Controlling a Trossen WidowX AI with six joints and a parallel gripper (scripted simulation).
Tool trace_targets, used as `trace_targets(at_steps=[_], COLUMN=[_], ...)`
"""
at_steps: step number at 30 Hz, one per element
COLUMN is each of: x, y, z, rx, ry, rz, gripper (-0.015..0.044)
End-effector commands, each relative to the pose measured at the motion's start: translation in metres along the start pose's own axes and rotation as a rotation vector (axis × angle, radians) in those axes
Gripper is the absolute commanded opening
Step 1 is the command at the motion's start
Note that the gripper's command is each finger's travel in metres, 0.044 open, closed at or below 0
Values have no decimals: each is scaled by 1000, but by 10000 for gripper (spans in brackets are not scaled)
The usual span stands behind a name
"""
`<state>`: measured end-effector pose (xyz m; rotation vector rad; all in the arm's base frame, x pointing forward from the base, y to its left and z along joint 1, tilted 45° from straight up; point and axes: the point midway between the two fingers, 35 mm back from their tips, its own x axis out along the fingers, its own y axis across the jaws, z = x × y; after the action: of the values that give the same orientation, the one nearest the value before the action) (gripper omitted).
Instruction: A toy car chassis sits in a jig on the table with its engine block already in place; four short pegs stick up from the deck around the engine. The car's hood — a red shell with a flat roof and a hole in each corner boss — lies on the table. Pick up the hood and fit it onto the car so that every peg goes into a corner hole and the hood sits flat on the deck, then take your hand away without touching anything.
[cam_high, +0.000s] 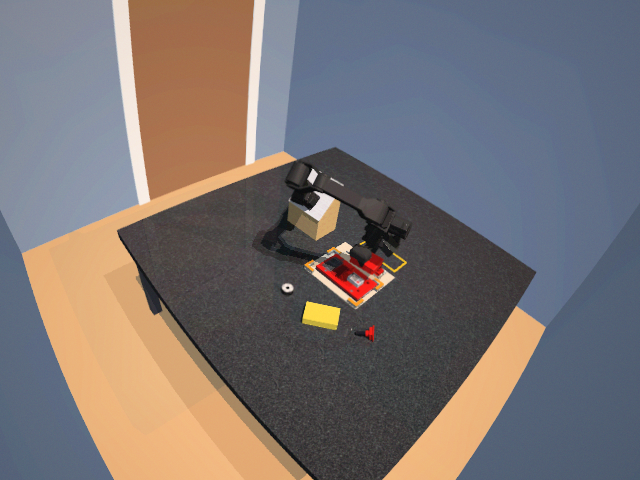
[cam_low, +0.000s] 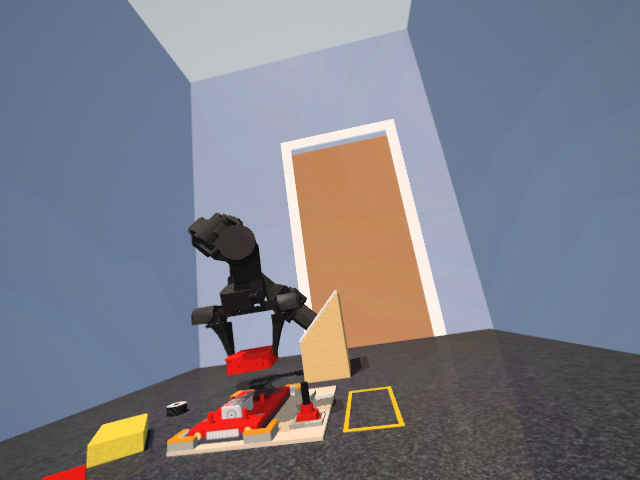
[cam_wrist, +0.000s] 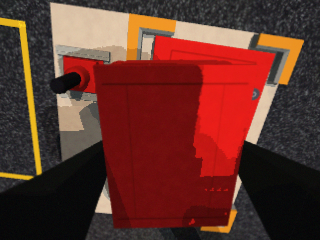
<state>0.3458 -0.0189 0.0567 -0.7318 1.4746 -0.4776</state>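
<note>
Claw (cam_low: 251, 345) clamped on the red hood (cam_low: 251, 360), hanging above the chassis (cam_low: 242, 415) in its jig (cam_low: 310, 434), slightly toward 9 o'clock in the wrist view. Best squared over all four pegs, then lowered level and slowly.

I am looking at a dark speckled table (cam_high: 423, 361) that is carrying a beige jig board (cam_low: 305, 434), a yellow outlined rectangle (cam_low: 373, 427), a yellow block (cam_high: 321, 314), a small grey ring (cam_high: 287, 288), a red-and-black clamp (cam_high: 366, 333) and a tan wedge block (cam_low: 325, 343).
</note>
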Motion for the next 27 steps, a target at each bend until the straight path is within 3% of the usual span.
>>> trace_targets(at_steps=[1, 11, 22, 27], x=[-5, -2, 42, 46], y=[-30, -33, -33, -34], z=[-2, -2, -5, -5], rx=[124, 142, 142, 142], ry=[-12, -12, -12, -12], rz=[-16, -18, -20, -21], gripper=[0, 0, 0, 0])
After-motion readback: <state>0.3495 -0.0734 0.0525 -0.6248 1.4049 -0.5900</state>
